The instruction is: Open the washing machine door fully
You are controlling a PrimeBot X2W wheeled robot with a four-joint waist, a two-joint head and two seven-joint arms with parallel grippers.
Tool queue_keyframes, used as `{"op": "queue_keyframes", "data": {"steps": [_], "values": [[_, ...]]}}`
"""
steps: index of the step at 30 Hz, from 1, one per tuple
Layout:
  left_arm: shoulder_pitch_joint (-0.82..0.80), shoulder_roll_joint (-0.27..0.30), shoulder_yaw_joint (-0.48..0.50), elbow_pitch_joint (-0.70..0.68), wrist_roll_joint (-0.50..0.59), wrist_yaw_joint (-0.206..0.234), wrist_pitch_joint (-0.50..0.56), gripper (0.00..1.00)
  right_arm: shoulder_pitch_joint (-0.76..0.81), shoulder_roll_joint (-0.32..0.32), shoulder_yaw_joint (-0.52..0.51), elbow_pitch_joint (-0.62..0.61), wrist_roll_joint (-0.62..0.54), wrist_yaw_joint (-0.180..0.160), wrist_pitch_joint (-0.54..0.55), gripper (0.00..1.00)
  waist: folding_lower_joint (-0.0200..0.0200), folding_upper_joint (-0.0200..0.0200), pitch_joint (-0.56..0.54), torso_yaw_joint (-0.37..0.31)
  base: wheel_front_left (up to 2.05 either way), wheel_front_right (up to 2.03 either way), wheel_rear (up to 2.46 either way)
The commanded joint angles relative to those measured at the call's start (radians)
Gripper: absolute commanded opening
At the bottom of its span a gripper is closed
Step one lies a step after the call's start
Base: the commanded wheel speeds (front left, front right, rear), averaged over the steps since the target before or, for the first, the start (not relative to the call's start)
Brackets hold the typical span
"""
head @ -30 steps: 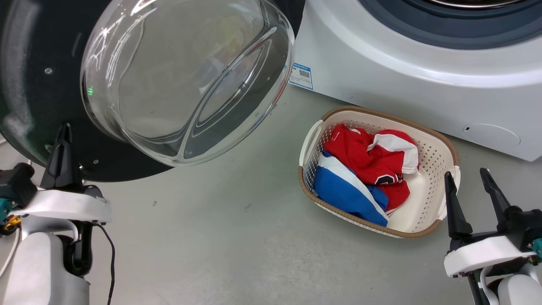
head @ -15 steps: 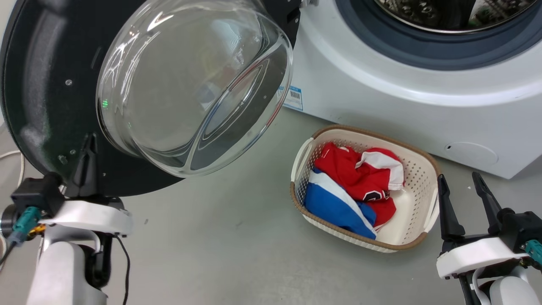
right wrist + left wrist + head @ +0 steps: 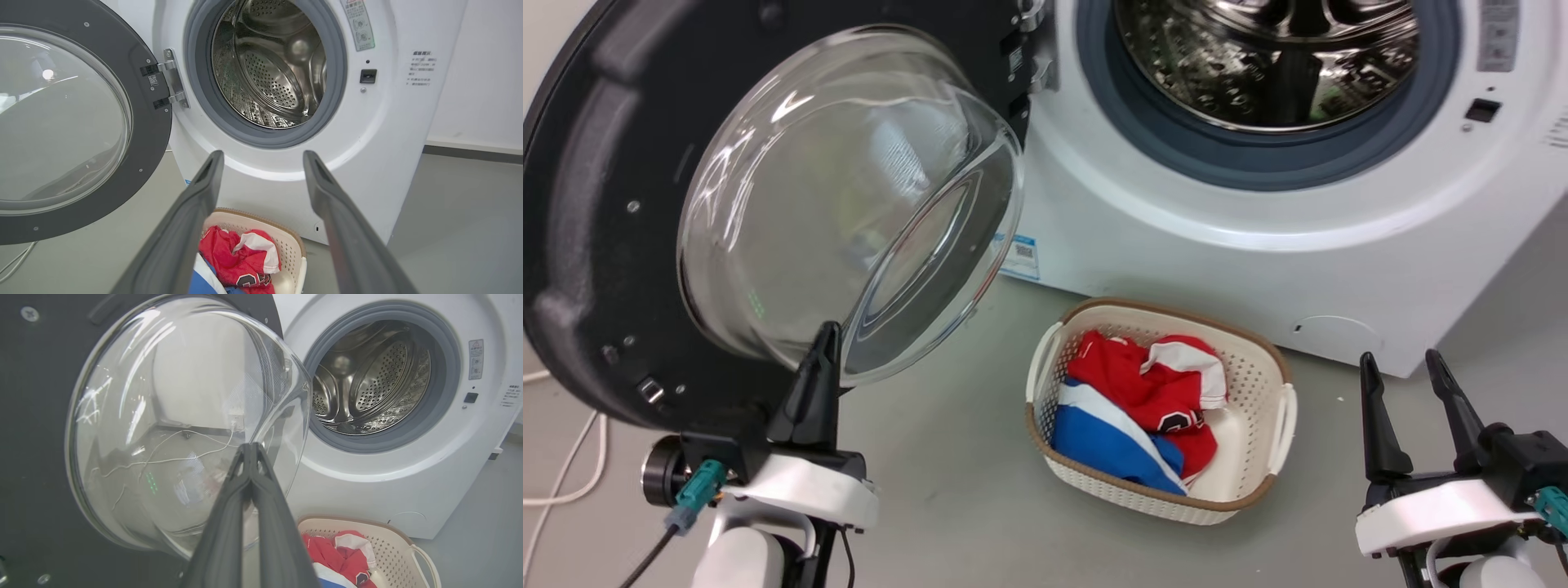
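- The washing machine door (image 3: 596, 245) stands swung wide on its metal hinge (image 3: 1036, 73), left of the steel drum opening (image 3: 1258, 65), glass bowl facing the robot.
- The left tool (image 3: 828, 328) has its fingers pressed together on nothing, tips before the bowl's lower edge; contact cannot be told.
- The right tool (image 3: 1398, 359) has its fingers apart and empty, just right of a laundry basket (image 3: 1284, 408).
- The basket sits on the floor (image 3: 947, 490), holding red, white and blue clothes (image 3: 1127, 392).

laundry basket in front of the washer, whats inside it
The laundry basket holds a crumpled red and white garment and a blue and white one. Bare basket floor shows at one end. Anything beneath the clothes is covered.
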Motion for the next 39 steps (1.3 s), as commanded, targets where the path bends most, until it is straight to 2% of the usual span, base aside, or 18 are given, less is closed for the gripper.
{"op": "queue_keyframes", "data": {"steps": [1,5,10,11,13,14,15,16,17,29,39], "values": [[0.015,-0.005,-0.003,-0.008,0.006,0.001,-0.003,0.0,0.014,0.005,-0.001,-0.009,0.007,-0.001,-0.002,1.0,0.0,0.0,-0.029,-0.034,0.0,0.0,0.0],[0.063,-0.026,-0.031,-0.024,0.032,0.001,-0.003,0.0,0.029,0.008,0.01,-0.022,0.011,-0.001,-0.002,1.0,0.0,0.0,-0.058,-0.091,0.0,0.0,0.0],[0.104,-0.067,-0.011,-0.06,0.043,0.003,-0.003,0.0,0.044,0.009,0.022,-0.052,0.01,-0.001,-0.002,1.0,0.0,0.0,-0.071,-0.158,0.0,0.0,0.0],[0.114,-0.072,-0.006,-0.064,0.046,0.003,-0.002,0.11,0.051,0.009,0.027,-0.06,0.008,-0.001,-0.002,1.0,0.0,0.0,-0.073,-0.169,0.0,0.0,0.0],[0.126,-0.083,-0.001,-0.075,0.052,0.003,-0.003,0.13,0.063,0.01,0.034,-0.076,0.011,-0.001,-0.002,1.0,0.0,0.0,-0.078,-0.189,0.0,0.0,0.0],[0.131,-0.088,-0.002,-0.079,0.056,0.003,-0.003,0.19,0.068,0.01,0.035,-0.085,0.015,-0.001,-0.002,1.0,0.0,0.0,-0.08,-0.197,0.0,0.0,0.0],[0.137,-0.091,-0.005,-0.082,0.063,0.002,-0.003,0.4,0.074,0.01,0.035,-0.094,0.015,-0.001,-0.002,1.0,0.0,0.0,-0.081,-0.205,0.0,0.0,0.0],[0.144,-0.093,-0.007,-0.084,0.07,0.002,-0.003,0.8,0.079,0.01,0.033,-0.1,0.015,-0.001,-0.002,1.0,0.0,0.0,-0.083,-0.212,0.0,0.0,0.0],[0.151,-0.095,-0.009,-0.085,0.078,0.002,-0.003,1.0,0.085,0.01,0.032,-0.105,0.017,-0.001,-0.002,1.0,0.0,0.0,-0.085,-0.22,0.0,0.0,0.0],[0.221,-0.109,-0.019,-0.104,0.138,0.022,-0.003,1.0,0.115,0.01,0.04,-0.096,0.033,-0.001,-0.002,1.0,0.0,0.0,-0.092,-0.306,0.0,0.0,0.0],[0.2,-0.112,-0.029,-0.104,0.133,0.012,-0.003,1.0,0.11,0.01,0.039,-0.092,0.036,-0.001,-0.002,1.0,0.0,0.0,-0.081,-0.32,0.0,0.0,0.0]]}}
